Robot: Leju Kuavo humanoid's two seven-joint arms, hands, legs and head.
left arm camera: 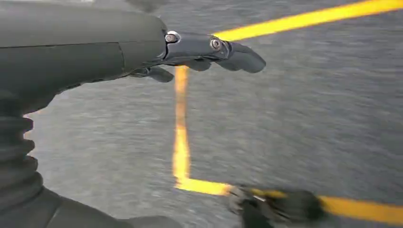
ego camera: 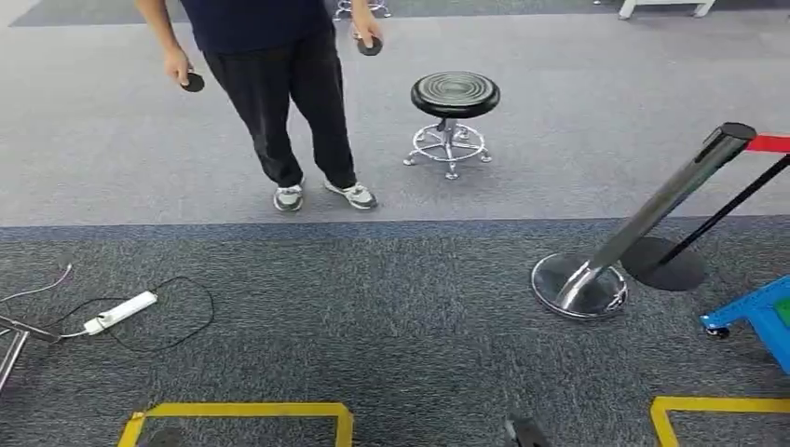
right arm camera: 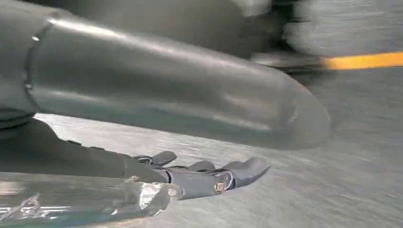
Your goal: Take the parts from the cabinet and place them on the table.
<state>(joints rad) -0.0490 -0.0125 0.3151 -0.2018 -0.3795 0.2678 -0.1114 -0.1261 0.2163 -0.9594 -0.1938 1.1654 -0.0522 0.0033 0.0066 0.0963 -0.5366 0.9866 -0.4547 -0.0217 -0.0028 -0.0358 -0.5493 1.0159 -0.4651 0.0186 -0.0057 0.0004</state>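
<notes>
My left hand (left arm camera: pixel 204 52) hangs over grey carpet, its fingers stretched out with nothing in them. My right hand (right arm camera: pixel 199 178) also hangs above the carpet. A clear, crinkled plastic-wrapped part (right arm camera: pixel 81 202) lies along its dark fingers (right arm camera: pixel 237 171) and stays sharp with the hand while the floor behind blurs, but the hand does not hold it. The thick grey thumb (right arm camera: pixel 166 90) stretches across above the fingers.
A person (ego camera: pixel 289 102) stands ahead with a round black object in each hand. A black stool (ego camera: pixel 454 102) stands beside them. A chrome stanchion (ego camera: pixel 596 270) with red belt, a blue cart corner (ego camera: pixel 759 317), a power strip (ego camera: pixel 121 312) and yellow floor tape (ego camera: pixel 238 410) lie nearer.
</notes>
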